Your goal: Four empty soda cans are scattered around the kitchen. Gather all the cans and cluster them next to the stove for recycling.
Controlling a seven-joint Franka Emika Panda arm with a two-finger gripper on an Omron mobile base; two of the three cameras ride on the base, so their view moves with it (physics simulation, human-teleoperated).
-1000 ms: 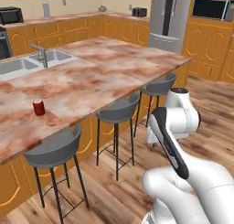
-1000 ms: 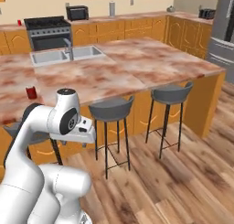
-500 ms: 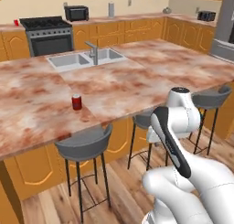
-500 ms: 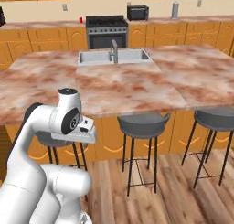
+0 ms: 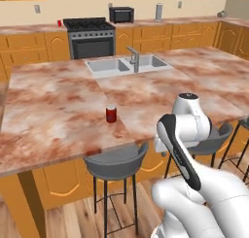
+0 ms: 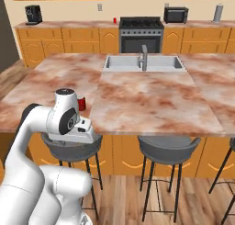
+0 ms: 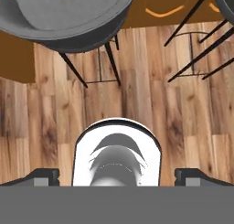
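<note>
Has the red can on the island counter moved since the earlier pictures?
No. The red can stands at the same spot on the island counter, equally near its front edge, with the sink beyond it. The base drove, so the whole view shifted.

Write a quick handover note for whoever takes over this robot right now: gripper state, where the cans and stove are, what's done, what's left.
Gripper: open, holding nothing, pointing down at the plank floor beside the bar stool.
Red soda can: upright on the island counter, near the front edge, apart from the arm.
Second small red can: on the back counter just left of the stove.
Other cans: cannot be seen from here.
Done: one can apparently by the stove.
Left: pick up the island can, find the others, cluster all next to the stove.
</note>
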